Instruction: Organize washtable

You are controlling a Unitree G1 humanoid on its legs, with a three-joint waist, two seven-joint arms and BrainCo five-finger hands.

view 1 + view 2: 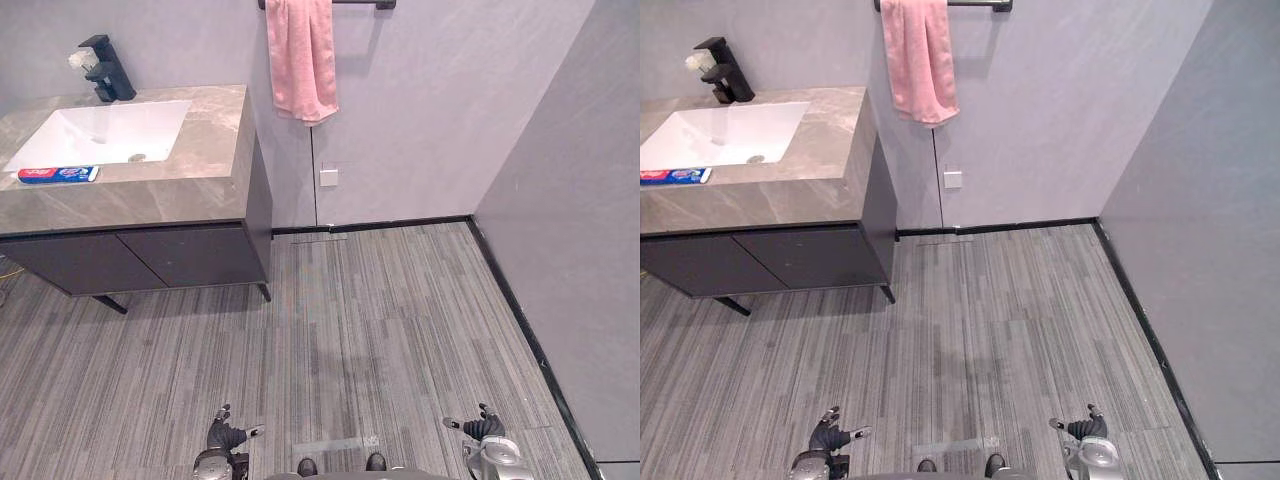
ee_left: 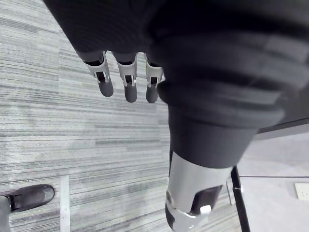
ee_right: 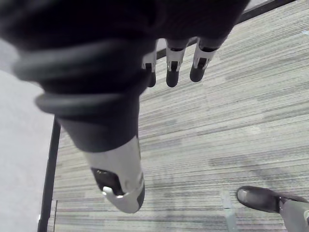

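Fingers [image 2: 129, 87] of the left hand [image 1: 222, 436] are seen hanging loose and straight over the grey floor [image 1: 380, 320], and nothing is held in them. Fingers [image 3: 172, 75] of the right hand [image 1: 484, 428] are loose too, with nothing held. Both hands are seen low down, well apart from the stone surface [image 1: 200, 170]. A toothpaste tube [image 1: 58, 174] is laid flat on that surface, just beside the front edge of the white sink [image 1: 100, 135]. A black tap [image 1: 108, 68] is set behind the sink. A pink towel [image 1: 300, 55] is hung on a dark bar [image 1: 360, 4] on the wall.
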